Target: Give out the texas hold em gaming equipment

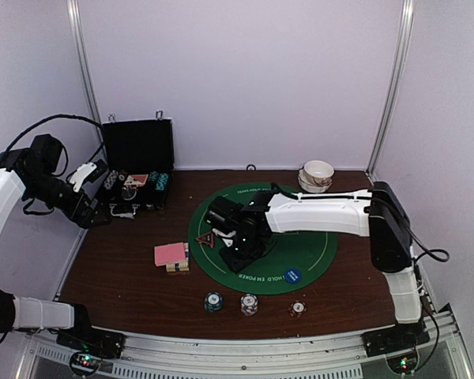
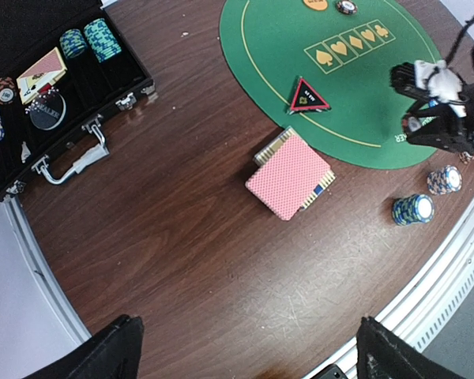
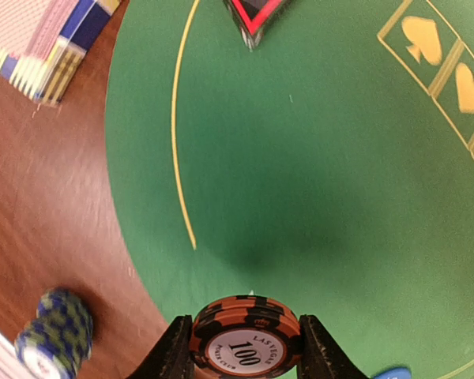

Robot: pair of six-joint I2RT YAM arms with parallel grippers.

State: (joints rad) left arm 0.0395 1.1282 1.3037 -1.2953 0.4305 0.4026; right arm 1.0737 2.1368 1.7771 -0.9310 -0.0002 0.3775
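Green felt mat (image 1: 308,257) sits mid-table. Right arm stretches left across it, wrist bent down. Right gripper (image 3: 245,351) is low over the mat's near-left edge, clamped on orange chip stack (image 3: 241,335). Left arm is raised beside black case (image 1: 138,162). Left gripper (image 2: 249,359) is spread wide, empty. Pink card deck (image 1: 171,254) lies on wood left of the mat.

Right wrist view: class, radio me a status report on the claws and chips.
Right claw shut on orange chips, over green mat. Left claw open, empty. Blue chip stack aside, not in the way.
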